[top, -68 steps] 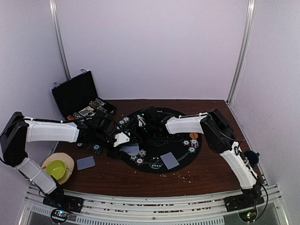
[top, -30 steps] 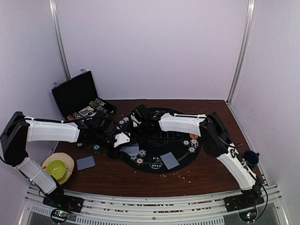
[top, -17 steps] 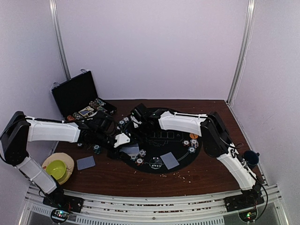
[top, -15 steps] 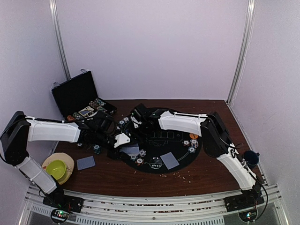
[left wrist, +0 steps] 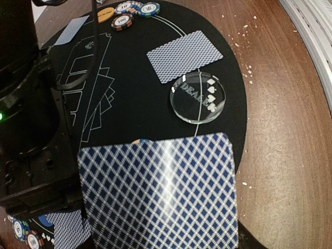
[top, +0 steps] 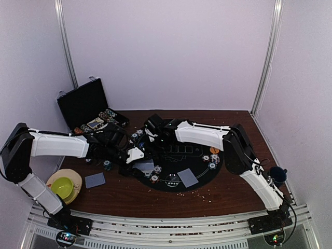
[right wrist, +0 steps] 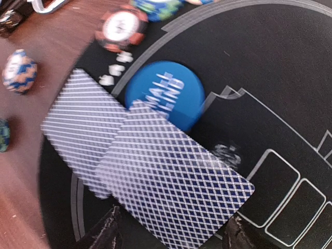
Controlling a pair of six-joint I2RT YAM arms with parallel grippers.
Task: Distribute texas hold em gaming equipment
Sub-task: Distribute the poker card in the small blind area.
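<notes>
Seemed busy dealing cards onto the black mat (right wrist: pixel 270 78). Pinched the deck of cards in the left gripper (top: pixel 135 155); spread the right gripper (right wrist: pixel 172 232) over a card (right wrist: pixel 171 181) touching the blue disc (right wrist: pixel 163 93). Next, probably: lift away, take another.

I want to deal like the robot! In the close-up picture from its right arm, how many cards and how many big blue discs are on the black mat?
Cards: 2
Big blue disc: 1
Total: 3
</notes>
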